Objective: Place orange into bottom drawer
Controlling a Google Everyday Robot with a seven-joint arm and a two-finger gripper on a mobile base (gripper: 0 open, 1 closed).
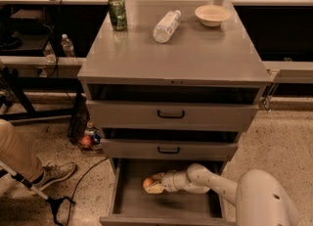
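Place: probably a lab or workshop.
Evidence: grey metal cabinet (171, 58), speckled floor (288, 137), bench rail (288, 68).
Gripper (153, 187): low inside the open bottom drawer (166, 206).

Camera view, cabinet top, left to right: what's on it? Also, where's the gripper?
Green drinks can → clear plastic bottle lying on its side → beige bowl. Lower down, the gripper is inside the open bottom drawer, at the small round orange.
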